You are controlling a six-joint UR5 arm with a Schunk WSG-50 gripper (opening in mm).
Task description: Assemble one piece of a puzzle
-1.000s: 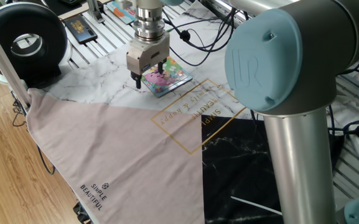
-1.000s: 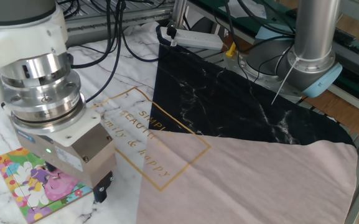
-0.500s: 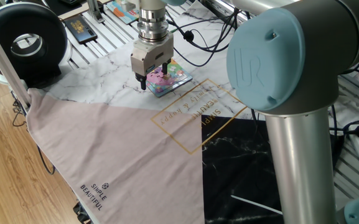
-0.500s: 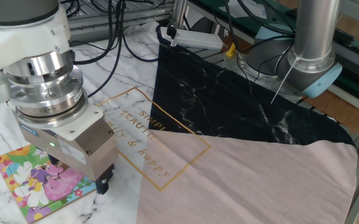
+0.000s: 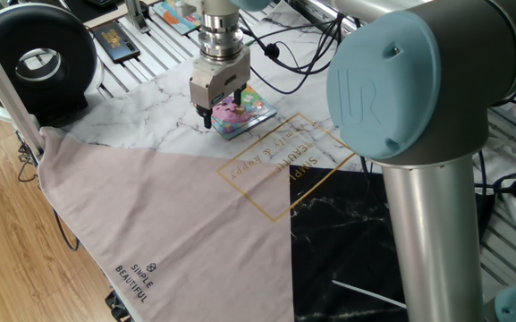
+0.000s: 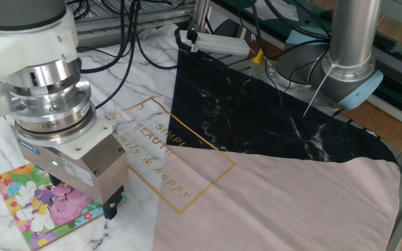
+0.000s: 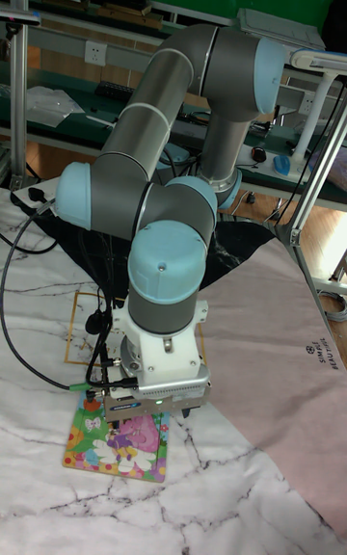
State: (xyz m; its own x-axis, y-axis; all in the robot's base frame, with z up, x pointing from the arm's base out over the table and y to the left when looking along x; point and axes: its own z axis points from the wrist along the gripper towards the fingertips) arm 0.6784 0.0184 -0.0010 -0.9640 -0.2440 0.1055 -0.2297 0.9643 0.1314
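The puzzle [image 5: 250, 111] [image 6: 30, 206] [image 7: 114, 445], a small square board with a pink, yellow and green picture, lies flat on the white marble cloth. My gripper [image 5: 222, 107] [image 6: 86, 195] [image 7: 154, 412] hangs low over the board's edge, pointing straight down. Its dark fingers [image 6: 115, 202] stand wide apart, and I see nothing held between them. A small violet shape [image 6: 45, 197] lies in the board's picture right beside the gripper. It looks like the piece, though the gripper body hides part of it.
A grey-pink cloth [image 5: 150, 215] and a black marbled cloth [image 6: 270, 118] cover the table beside the board. A black round device [image 5: 38, 58] stands at the far left, with another colourful board [image 5: 173, 13] behind it. The arm's base column [image 6: 350, 49] and a power strip [image 6: 221, 45] stand beyond.
The gripper has shifted a little sideways over the puzzle. Over the last half second it has hardly moved. Its fingers stay apart.
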